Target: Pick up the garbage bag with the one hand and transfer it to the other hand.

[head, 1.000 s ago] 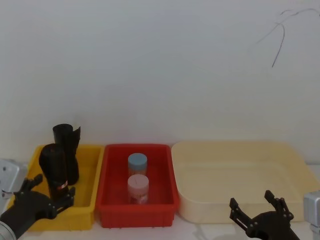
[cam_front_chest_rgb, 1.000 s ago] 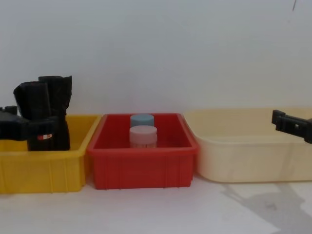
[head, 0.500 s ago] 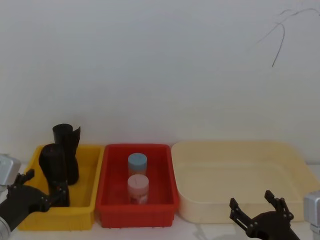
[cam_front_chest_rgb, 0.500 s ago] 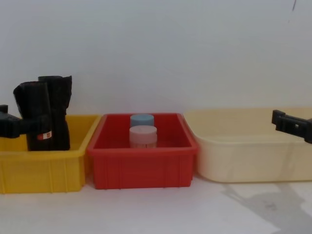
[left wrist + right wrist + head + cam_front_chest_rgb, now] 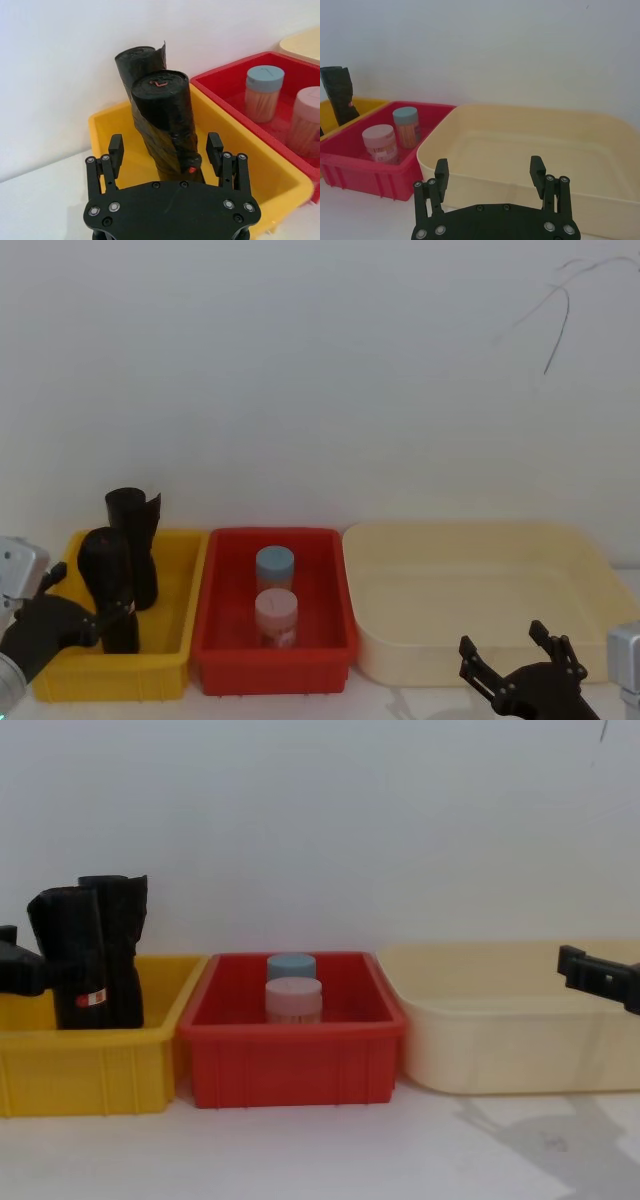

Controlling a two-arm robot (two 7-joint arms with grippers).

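**White counter (image 5: 320, 1150): pre-grasp stage**

A plain white wall backs it. The garbage bag (image 5: 162, 125) stands upright in the yellow bin (image 5: 110, 678), just before a taller black roll (image 5: 140, 57). The left pincer (image 5: 165, 141) is open, its fingers (image 5: 116, 147) flanking the bag's base, apparently clear. The right pincer (image 5: 489, 164) is open near the cream tray (image 5: 480, 1050). Risk: an off-centre closure could tip the bag or snag the neighbouring roll.
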